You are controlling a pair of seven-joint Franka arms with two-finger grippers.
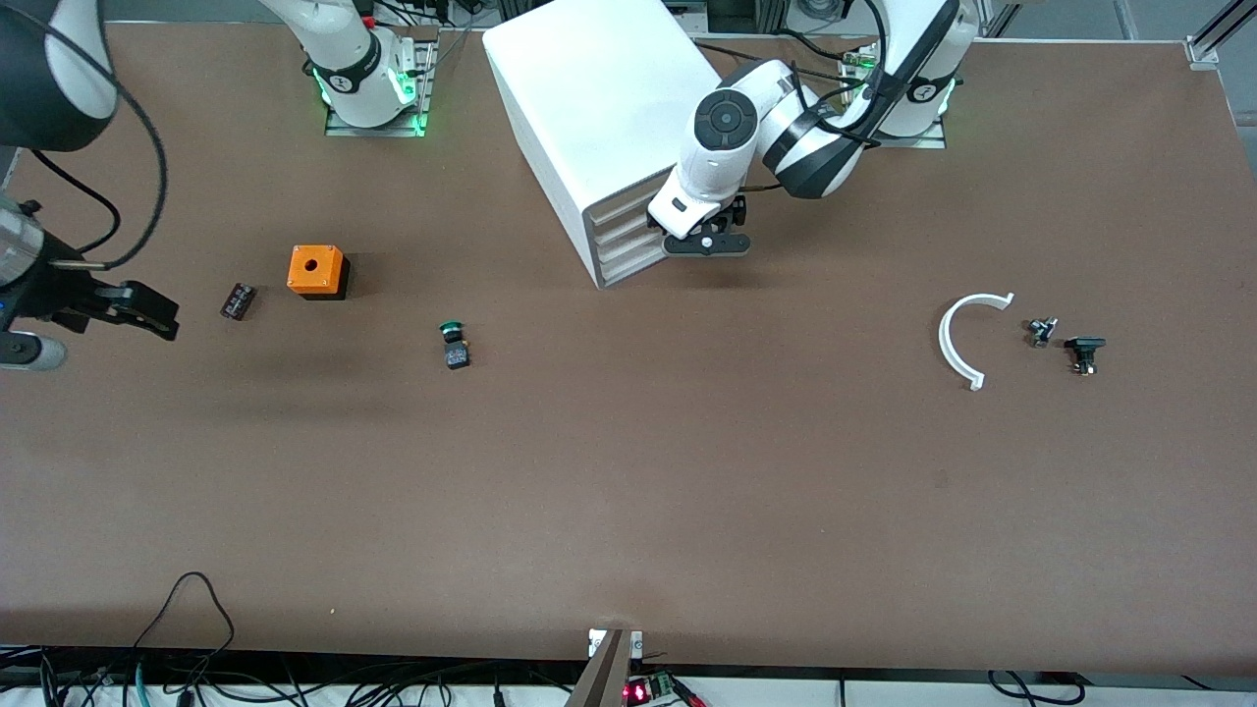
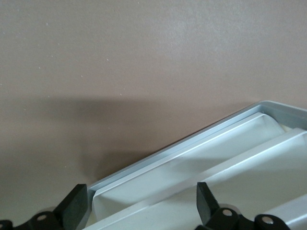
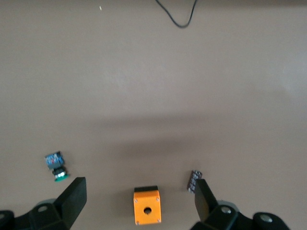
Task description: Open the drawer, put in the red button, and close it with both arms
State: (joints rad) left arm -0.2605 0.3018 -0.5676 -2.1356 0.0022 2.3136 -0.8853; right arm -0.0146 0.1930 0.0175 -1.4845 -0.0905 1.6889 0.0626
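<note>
The left gripper (image 2: 139, 211) is at the front of the white cabinet (image 1: 599, 118), its fingers (image 2: 76, 206) spread wide and holding nothing. Between and just past the fingertips runs the grey edge of the cabinet's frame with the cream front of a drawer (image 2: 192, 167) set inside it; all the drawer fronts (image 1: 628, 236) sit flush and shut. Whether either finger touches the cabinet cannot be told.

The right gripper (image 3: 139, 203) hangs in the air over the right arm's end of the table (image 1: 628, 511), its fingers (image 3: 74, 196) also wide apart and empty. Below the gap between them sits an orange box (image 3: 147, 207) with a round hole on top. A small dark part (image 3: 194, 180) lies just beside one fingertip, and a green-capped button (image 3: 56, 167) lies on its side near the other.

Toward the left arm's end of the table lie a white curved strip (image 1: 967, 339) and two small dark parts (image 1: 1065, 342). A red button cannot be made out in any view.
</note>
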